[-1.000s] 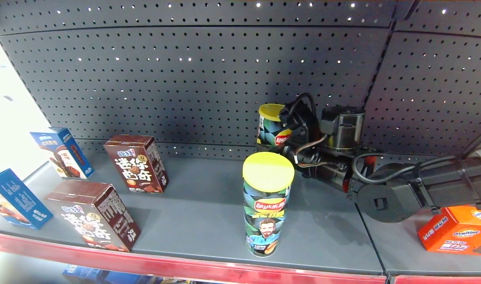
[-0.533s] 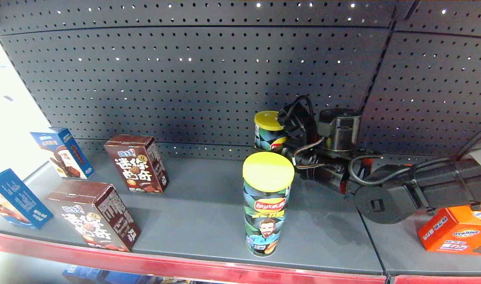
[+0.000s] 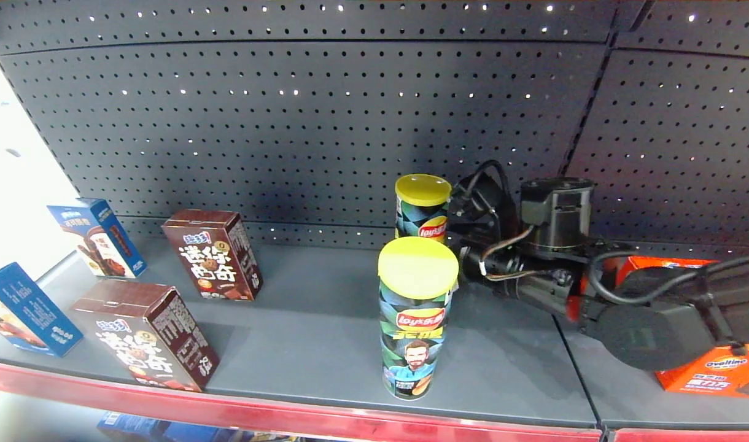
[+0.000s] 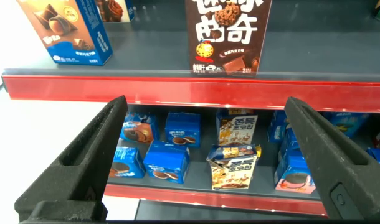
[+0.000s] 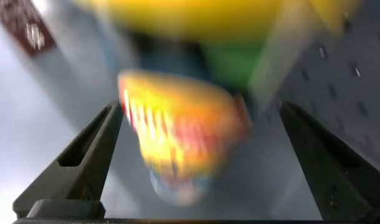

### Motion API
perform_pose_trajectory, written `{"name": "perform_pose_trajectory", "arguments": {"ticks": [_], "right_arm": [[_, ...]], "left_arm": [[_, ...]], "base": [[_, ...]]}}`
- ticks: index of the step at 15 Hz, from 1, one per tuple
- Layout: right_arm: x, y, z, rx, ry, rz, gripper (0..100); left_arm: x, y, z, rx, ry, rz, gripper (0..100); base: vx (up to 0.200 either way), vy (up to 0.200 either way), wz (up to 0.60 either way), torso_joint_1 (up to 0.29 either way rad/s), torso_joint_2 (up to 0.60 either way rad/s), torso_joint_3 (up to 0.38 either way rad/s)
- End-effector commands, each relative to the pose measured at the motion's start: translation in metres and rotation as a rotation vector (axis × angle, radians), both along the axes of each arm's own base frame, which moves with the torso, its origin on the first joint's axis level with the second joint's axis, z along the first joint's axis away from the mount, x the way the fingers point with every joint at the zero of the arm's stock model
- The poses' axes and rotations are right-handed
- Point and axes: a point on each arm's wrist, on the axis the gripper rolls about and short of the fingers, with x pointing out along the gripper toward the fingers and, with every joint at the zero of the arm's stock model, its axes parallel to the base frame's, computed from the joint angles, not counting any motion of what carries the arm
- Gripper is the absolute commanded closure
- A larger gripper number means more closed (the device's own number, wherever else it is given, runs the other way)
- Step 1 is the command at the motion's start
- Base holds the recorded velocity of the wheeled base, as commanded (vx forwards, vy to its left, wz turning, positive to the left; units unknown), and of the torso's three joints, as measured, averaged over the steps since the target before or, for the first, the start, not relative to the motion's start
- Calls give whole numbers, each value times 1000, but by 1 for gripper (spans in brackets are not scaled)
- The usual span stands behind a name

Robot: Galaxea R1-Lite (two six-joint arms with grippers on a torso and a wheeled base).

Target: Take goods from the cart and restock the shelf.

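Pinpoints of light are shining through the dark perforated back panel [image 3: 301, 123], while white glare [image 3: 3, 159] is washing in at the left beside the grey shelf [image 3: 325, 307] with its red front rail [image 3: 276, 414].

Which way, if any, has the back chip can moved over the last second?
Yes. The back can has come down: its yellow lid now sits lower and closer to the lid of the front can, which has not moved.
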Motion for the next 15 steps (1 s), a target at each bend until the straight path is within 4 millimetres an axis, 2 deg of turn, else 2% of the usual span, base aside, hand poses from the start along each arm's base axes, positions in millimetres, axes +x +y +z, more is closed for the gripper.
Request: {"name": "perform_pose_trajectory", "arguments": {"ticks": [1, 4, 8, 11, 12, 13, 15], "right_arm": [[-39, -30, 11, -6, 3, 1, 0], [-63, -54, 22, 1, -32, -11, 0], [-83, -95, 56, 75, -104, -143, 0], [-120, -146, 86, 124, -155, -350, 0], [-139, -166, 95, 145, -179, -388, 0], [-145, -172, 95, 147, -180, -399, 0], [-192, -201, 105, 191, -259, -429, 0]], "left_arm": [[0, 0, 0, 0, 0, 1, 0], [0, 0, 0, 0, 0, 1, 0], [0, 0, 0, 0, 0, 1, 0], [0, 0, 0, 0, 0, 1, 0], [0, 0, 0, 0, 0, 1, 0], [0, 0, 0, 0, 0, 1, 0], [0, 0, 0, 0, 0, 1, 0]], "base": [[0, 0, 0, 0, 0, 0], [0, 0, 0, 0, 0, 0], [0, 0, 0, 0, 0, 0], [0, 0, 0, 0, 0, 0], [0, 0, 0, 0, 0, 0], [0, 0, 0, 0, 0, 0], [0, 0, 0, 0, 0, 0]]}}
